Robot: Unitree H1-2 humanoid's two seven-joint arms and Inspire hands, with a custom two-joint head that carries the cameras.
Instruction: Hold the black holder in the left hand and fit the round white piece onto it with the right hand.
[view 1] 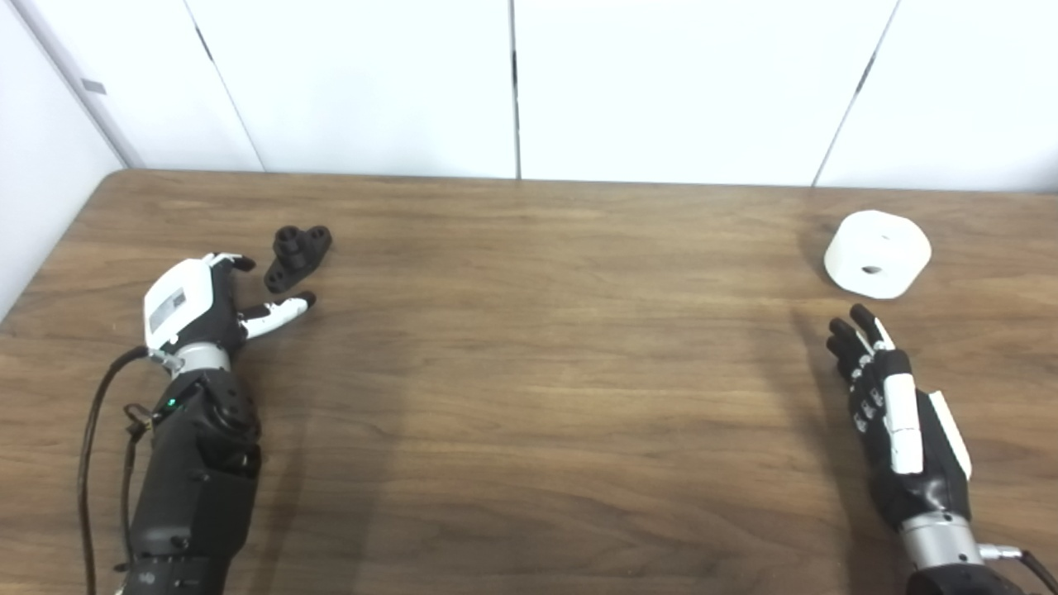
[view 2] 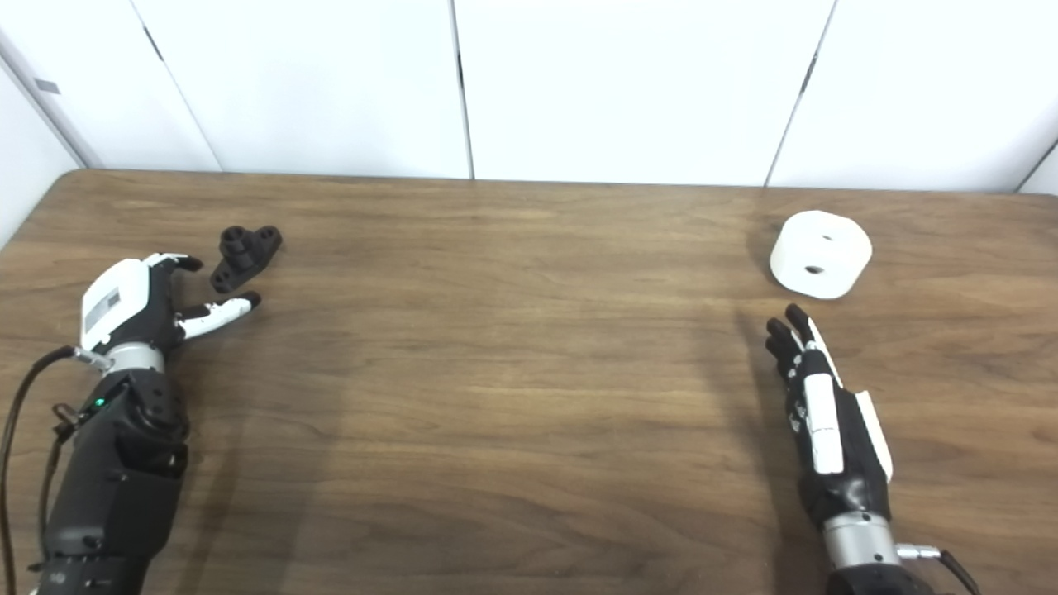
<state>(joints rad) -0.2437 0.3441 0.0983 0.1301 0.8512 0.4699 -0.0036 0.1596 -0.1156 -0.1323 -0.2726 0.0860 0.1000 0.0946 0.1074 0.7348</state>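
Black holder and round white piece both lying on the table, neither hand holding anything.

The black holder (view 1: 297,256) is lying far left on the wooden table (view 1: 529,372), sitting between the spread fingers and thumb of the left hand (view 1: 198,304), which is resting just beside it with fingers apart; whether a fingertip is touching it is hard to tell from here. The round white piece (view 1: 877,253) is sitting far right, well apart from the holder, showing a small hole in its side. The right hand (view 1: 897,413) is hovering near it, fingers extended toward it and gripping nothing. White wall panels (view 1: 512,83) are standing behind the table.
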